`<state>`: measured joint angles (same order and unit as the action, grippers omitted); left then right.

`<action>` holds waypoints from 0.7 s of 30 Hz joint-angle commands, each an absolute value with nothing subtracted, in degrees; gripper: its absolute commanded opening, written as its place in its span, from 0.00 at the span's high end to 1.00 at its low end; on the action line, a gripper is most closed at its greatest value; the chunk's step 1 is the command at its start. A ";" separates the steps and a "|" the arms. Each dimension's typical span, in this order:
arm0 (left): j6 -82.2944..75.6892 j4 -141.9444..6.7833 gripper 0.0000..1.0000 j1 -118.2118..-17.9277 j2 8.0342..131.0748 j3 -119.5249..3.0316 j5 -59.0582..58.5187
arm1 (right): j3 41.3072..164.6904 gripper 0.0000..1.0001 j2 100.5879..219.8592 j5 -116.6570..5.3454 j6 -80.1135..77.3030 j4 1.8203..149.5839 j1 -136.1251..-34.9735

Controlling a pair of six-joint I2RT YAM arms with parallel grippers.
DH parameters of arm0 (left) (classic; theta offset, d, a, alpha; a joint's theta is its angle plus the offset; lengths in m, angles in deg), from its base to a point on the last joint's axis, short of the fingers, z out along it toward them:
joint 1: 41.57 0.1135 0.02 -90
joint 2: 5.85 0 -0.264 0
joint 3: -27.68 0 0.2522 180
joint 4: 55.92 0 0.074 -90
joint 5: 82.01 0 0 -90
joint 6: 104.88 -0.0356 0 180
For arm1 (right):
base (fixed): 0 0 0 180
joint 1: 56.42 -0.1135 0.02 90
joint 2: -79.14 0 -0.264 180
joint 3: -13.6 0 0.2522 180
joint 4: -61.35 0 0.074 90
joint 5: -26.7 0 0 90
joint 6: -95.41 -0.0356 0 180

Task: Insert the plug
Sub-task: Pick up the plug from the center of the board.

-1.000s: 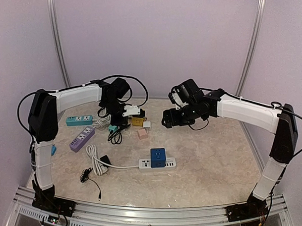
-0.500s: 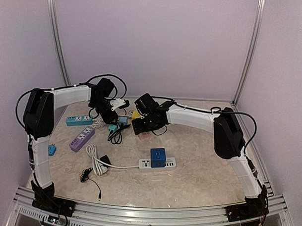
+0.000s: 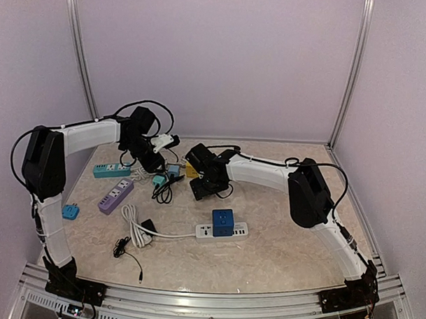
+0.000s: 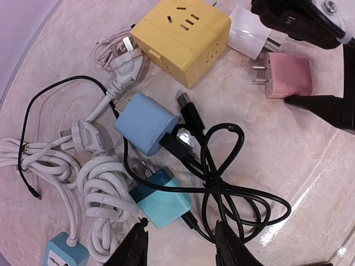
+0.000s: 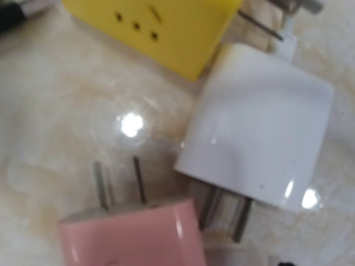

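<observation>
Evidently the marble-patterned counter [image 3: 288,225] carries a clutter: a long white power strip [image 3: 228,232] low centre, a yellow cube socket [image 4: 183,39] at the top of the left wrist view. The right gripper [image 3: 198,188] stands open astride the small pink two-pin plug [image 4: 288,75], seemingly to pinch it; a white adapter [image 4: 249,36] just beside crowds it. The left gripper [image 4: 180,246] hangs open, empty, over tangled black cable [image 4: 222,166]

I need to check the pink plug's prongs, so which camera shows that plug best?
The left wrist view: the pink plug lies whole in frame, both prongs clear. The right wrist view crops it at the bottom edge. From the top, it is lost under the right gripper.
</observation>
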<state>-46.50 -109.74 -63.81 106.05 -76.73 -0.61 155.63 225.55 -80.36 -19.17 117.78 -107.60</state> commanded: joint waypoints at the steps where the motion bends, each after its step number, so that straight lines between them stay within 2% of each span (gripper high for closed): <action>1: -45.28 -109.21 0.61 -63.90 105.16 -77.11 -2.23 | 154.93 0.29 225.85 -78.54 -15.58 117.09 -106.90; 4: -45.37 -109.82 0.61 -64.07 105.03 -77.34 -2.13 | 154.87 0.43 226.22 -76.67 -15.25 117.10 -105.75; 9: -45.26 -110.23 0.61 -64.02 104.34 -77.29 -2.17 | 152.69 0.75 225.43 -74.68 -12.75 115.07 -105.47; 14: -43.96 -113.70 0.59 -64.24 103.22 -79.93 -4.31 | 146.41 1.00 218.68 -73.01 -9.20 109.69 -105.54; 17: -42.32 -117.31 0.50 -64.40 101.25 -82.07 -8.20 | 137.40 1.00 209.34 -74.56 -5.27 102.34 -106.26; 21: -39.25 -121.63 0.30 -65.47 96.47 -84.37 -14.33 | 119.67 1.00 192.86 -76.12 2.91 85.02 -108.94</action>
<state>-42.65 -116.05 -64.20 103.03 -80.86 -6.75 130.43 209.31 -74.87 -5.86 102.68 -106.20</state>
